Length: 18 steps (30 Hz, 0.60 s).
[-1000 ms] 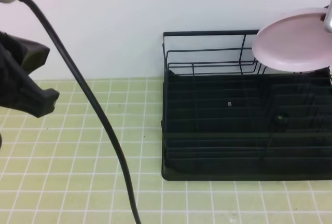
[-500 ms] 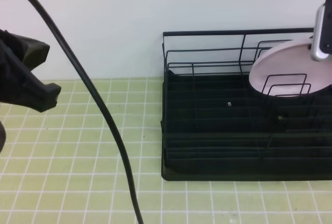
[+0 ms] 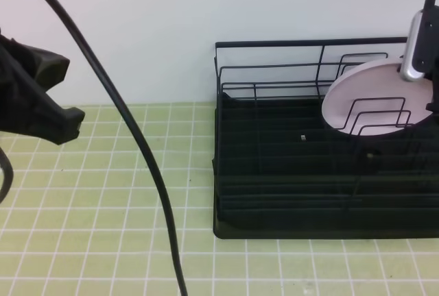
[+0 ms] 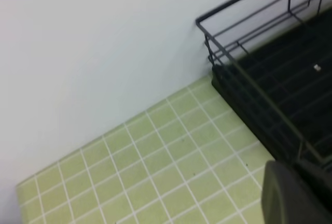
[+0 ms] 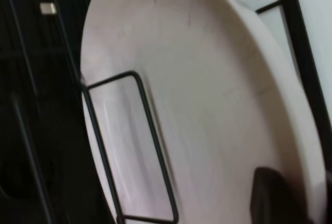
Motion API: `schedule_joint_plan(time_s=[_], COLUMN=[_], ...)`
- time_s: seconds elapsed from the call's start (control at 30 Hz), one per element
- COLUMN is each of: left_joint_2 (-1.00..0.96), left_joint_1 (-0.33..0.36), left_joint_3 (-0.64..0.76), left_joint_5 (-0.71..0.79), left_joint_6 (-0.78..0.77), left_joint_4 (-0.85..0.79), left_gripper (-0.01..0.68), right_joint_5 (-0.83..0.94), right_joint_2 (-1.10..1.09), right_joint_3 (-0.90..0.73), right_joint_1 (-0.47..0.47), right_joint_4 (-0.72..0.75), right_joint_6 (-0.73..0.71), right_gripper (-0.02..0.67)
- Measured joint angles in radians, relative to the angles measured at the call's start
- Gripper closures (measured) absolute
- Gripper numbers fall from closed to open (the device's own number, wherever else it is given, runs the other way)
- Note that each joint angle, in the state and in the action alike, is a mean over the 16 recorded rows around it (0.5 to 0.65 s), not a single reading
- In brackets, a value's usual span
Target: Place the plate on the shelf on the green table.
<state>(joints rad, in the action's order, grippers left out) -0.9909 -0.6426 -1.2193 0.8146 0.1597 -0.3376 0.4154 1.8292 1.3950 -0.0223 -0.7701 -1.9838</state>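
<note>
The pale pink plate [image 3: 363, 101] leans nearly upright in the back right part of the black wire shelf [image 3: 288, 193], behind two bent-wire dividers. My right gripper [image 3: 420, 56] is at the plate's upper right rim. In the right wrist view the plate [image 5: 207, 105] fills the frame and one dark fingertip [image 5: 272, 195] lies on its rim; the other finger is hidden. My left gripper [image 4: 293, 187] hangs shut and empty over the green table [image 4: 155, 162], left of the shelf's corner [image 4: 270, 94].
A thick black cable [image 3: 137, 145] runs from the top left down across the green table [image 3: 103, 207] to the front edge. The left arm's dark body [image 3: 34, 101] sits at the far left. A white wall stands behind the shelf.
The plate has come down from above the shelf into it, behind the wire dividers, and slid slightly left. The right gripper came down with it. The left arm barely moved.
</note>
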Motion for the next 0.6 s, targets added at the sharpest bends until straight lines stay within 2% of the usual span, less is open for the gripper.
schedule_joint_plan(time_s=[0.37, 0.6], left_joint_2=[0.000, 0.000], left_joint_1=[0.000, 0.000], left_joint_3=[0.000, 0.000], left_joint_5=[-0.028, -0.056], left_joint_6=[0.003, 0.012], left_joint_4=[0.003, 0.005], left_gripper=[0.675, 0.675], right_joint_5=[-0.079, -0.120], right_joint_2=[0.005, 0.001], right_joint_3=[0.000, 0.000], right_joint_1=[0.000, 0.000], right_joint_4=[-0.062, -0.107], right_joint_6=[0.003, 0.004], right_gripper=[0.297, 0.226])
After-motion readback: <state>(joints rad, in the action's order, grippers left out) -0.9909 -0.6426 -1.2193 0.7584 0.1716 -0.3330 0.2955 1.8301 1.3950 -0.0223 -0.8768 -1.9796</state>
